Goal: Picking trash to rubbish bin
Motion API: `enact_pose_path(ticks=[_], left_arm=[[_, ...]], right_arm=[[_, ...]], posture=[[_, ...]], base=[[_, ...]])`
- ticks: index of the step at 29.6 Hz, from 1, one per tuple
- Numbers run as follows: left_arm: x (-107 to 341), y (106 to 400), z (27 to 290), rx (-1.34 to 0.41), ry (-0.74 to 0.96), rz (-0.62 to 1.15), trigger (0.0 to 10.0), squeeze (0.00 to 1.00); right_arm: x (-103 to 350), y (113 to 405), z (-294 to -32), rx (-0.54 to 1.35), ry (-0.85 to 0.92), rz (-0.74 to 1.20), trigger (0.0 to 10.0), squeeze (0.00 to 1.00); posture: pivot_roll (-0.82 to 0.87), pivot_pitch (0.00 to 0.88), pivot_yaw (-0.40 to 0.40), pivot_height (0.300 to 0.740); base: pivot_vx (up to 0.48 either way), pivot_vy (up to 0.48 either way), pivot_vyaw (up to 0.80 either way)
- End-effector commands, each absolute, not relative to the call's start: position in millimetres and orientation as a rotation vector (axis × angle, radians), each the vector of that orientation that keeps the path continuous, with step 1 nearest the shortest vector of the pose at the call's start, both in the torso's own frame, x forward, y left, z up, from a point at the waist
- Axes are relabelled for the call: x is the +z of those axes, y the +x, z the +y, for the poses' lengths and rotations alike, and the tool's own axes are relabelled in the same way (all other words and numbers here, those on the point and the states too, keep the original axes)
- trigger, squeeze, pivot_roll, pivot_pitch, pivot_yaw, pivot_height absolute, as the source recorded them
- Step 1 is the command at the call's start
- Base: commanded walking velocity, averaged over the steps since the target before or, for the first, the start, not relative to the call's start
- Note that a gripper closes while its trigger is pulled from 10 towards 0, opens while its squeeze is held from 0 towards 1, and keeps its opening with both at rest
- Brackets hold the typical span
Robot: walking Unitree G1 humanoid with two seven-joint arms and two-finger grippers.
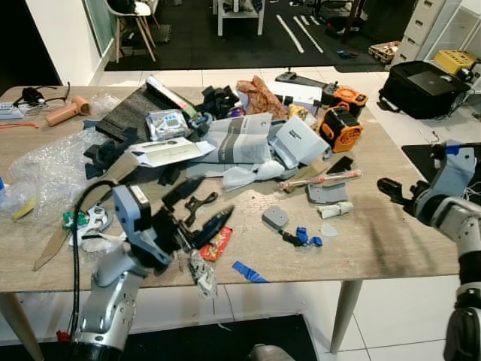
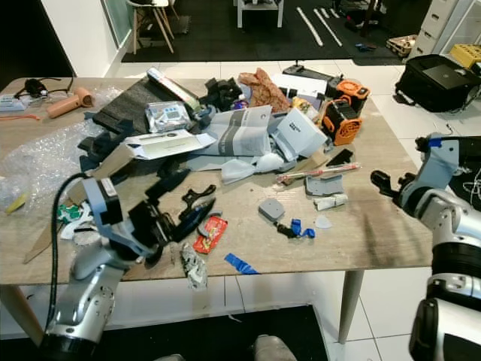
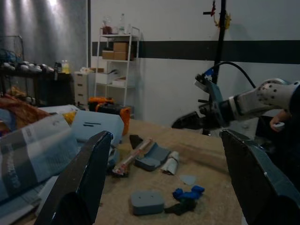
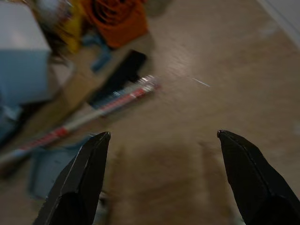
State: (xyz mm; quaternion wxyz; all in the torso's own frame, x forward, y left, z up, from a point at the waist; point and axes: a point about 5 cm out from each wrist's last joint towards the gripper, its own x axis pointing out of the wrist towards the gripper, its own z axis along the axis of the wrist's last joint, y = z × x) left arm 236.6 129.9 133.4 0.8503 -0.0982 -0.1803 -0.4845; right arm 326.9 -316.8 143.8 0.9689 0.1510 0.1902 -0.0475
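Left eye view looks down on a wooden table (image 1: 391,248) heaped with trash. Most of it lies toward the far edge and middle: a crumpled grey printed paper bag (image 1: 244,139), a pale blue-grey cardboard box (image 1: 298,143) just beside it, a white flattened carton (image 1: 169,152), black foam pieces (image 1: 131,113), and clear bubble wrap (image 1: 45,162) at the left edge. Toward the far right corner sits an orange and black plastic device (image 1: 340,128).

Nearer the front edge lie smaller scraps: a red snack wrapper (image 1: 217,244), a strip of blue tape (image 1: 248,271), a small grey plastic pad (image 1: 275,218), a blue and black crumpled bit (image 1: 302,237), and a long thin red-and-white wrapped stick (image 1: 323,179).

The left gripper (image 1: 197,214) hovers over the front edge, left of centre, well above the table top; its fingers are spread wide and hold nothing. In the left wrist view the same fingers (image 3: 79,187) frame the grey pad and blue scrap.

The right gripper (image 1: 389,188) hangs over the right part of the table, pointing inward. In the right wrist view its fingertips (image 4: 82,178) stand wide apart, holding nothing, above bare wood near the wrapped stick (image 4: 93,110).

A black bag (image 1: 425,86) rests on the white tiled floor (image 1: 391,331) beyond the table.
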Motion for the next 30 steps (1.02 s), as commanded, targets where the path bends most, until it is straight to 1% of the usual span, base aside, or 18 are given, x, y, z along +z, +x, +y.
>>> enact_pose_path(ticks=[1, 9, 10, 15, 21, 26, 30], left_arm=[[131.4, 232.3, 128.9, -1.070, -0.233, -0.357, 10.0, 0.00], [125.6, 230.7, 132.0, -1.083, -0.230, -0.337, 10.0, 0.00], [123.7, 230.8, 132.9, -1.083, -0.228, -0.333, 10.0, 0.00], [121.3, 231.5, 134.2, -1.083, -0.221, -0.327, 10.0, 0.00], [119.2, 232.0, 136.5, -1.076, -0.220, -0.321, 10.0, 0.00], [117.8, 234.3, 140.0, -1.028, -0.203, -0.324, 10.0, 0.00], [117.9, 234.6, 140.5, -1.029, -0.193, -0.320, 10.0, 0.00]], right_arm=[[149.5, 332.4, -310.2, -0.042, 0.406, 0.299, 10.0, 0.00], [134.1, 331.9, -297.4, 0.016, 0.465, 0.326, 10.0, 0.00], [122.1, 330.4, -289.0, 0.051, 0.486, 0.374, 10.0, 0.00], [107.4, 327.6, -277.6, 0.093, 0.510, 0.442, 10.0, 0.00], [103.9, 328.1, -273.3, 0.115, 0.531, 0.441, 10.0, 0.00], [104.5, 332.8, -265.6, 0.175, 0.532, 0.407, 10.0, 0.00], [97.8, 333.6, -257.3, 0.195, 0.525, 0.441, 10.0, 0.00]], posture=[[-0.09, 0.000, -0.035, 0.740], [-0.08, 0.000, -0.035, 0.740], [-0.08, 0.000, -0.035, 0.740], [-0.08, 0.000, -0.035, 0.740], [-0.08, 0.000, -0.030, 0.740], [-0.07, 0.000, -0.026, 0.740], [-0.07, 0.000, -0.022, 0.740]], base=[[0.000, 0.000, 0.00], [0.000, 0.000, 0.00], [0.000, 0.000, 0.00], [0.000, 0.000, 0.00], [0.000, 0.000, 0.00], [0.000, 0.000, 0.00], [0.000, 0.000, 0.00]])
